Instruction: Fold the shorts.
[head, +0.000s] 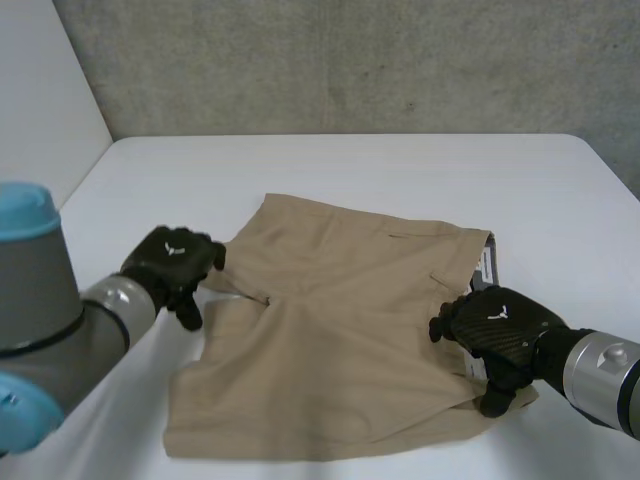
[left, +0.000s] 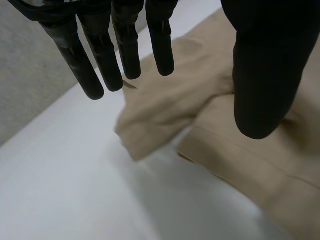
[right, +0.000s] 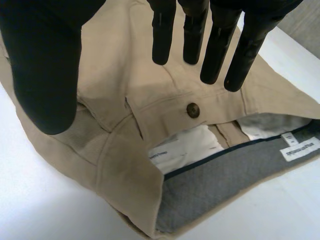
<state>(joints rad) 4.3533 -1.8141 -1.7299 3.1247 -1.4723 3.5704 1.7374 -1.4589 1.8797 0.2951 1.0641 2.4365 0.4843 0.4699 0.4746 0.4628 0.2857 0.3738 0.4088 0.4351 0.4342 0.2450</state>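
Head view: the shorts (head: 340, 340) lie flat by the tabletop's (head: 350, 170) near edge, with the waistband toward its right edge and the legs toward its left. The left hand (head: 172, 262) is at the hems, where the legs part. The right hand (head: 497, 335) is at the waistband's near end. If only one hand takes hold, the cloth would likely drag and skew rather than fold.

Left wrist view: the fingers are straight and spread wide from the thumb, holding nothing, above a rumpled hem (left: 145, 135). A shallow pinch might catch only one layer.

Right wrist view: this hand is also wide and empty, its fingers over the button (right: 193, 110). The waistband gapes, showing grey lining (right: 225, 180). A grab there may take one side only, leaving a crooked fold.
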